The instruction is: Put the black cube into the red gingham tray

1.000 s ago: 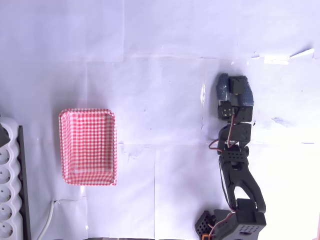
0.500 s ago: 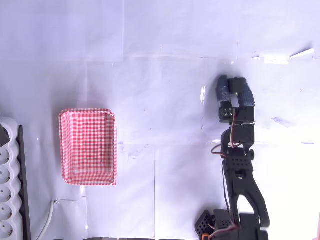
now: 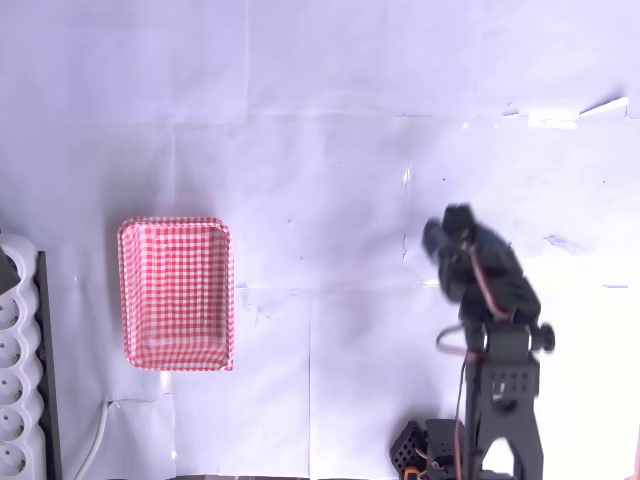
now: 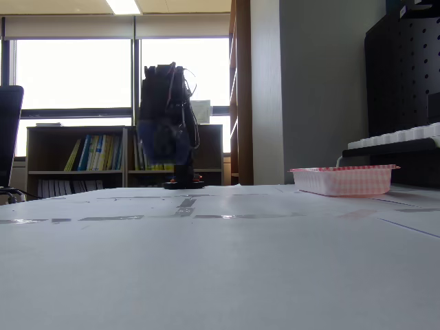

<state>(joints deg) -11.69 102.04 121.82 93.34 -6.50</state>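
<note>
Motion blur is smearing the gripper [image 3: 447, 236] in the overhead view, so I cannot tell the finger spread or whether the black cube is sitting between them; the red gingham tray [image 3: 176, 293] is lying well left of the fingertips.

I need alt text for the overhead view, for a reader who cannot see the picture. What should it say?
Seen from above, a black robot arm reaches up from the bottom right of a white table, its gripper blurred, so its state is unclear. A red gingham tray lies empty at the left, beside a white power strip at the edge.
</note>
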